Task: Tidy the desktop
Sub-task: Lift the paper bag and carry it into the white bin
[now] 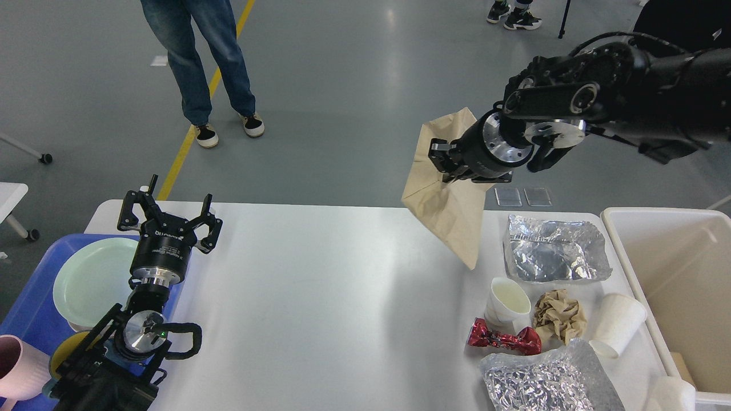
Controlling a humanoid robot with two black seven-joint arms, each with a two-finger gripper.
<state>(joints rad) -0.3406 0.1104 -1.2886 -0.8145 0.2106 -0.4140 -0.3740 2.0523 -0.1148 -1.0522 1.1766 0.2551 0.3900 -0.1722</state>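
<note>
The white desktop [320,297] fills the lower part of the head view. My right gripper [438,162] is raised above the desktop's far right side, shut on a brown paper bag [448,200] that hangs from it clear of the surface. My left gripper [169,214] stands open and empty at the far left, over the edge of the blue tray [25,314]. Litter lies at the right: two silver foil sheets [554,248] [548,379], two white paper cups [507,299] [619,325], crumpled brown paper [559,317] and a red wrapper [502,339].
A cream bin [679,274] stands at the table's right end. The blue tray holds a pale green plate [91,279], a pink cup [17,368] and something yellow [65,348]. A person in jeans [200,63] stands on the floor beyond the table.
</note>
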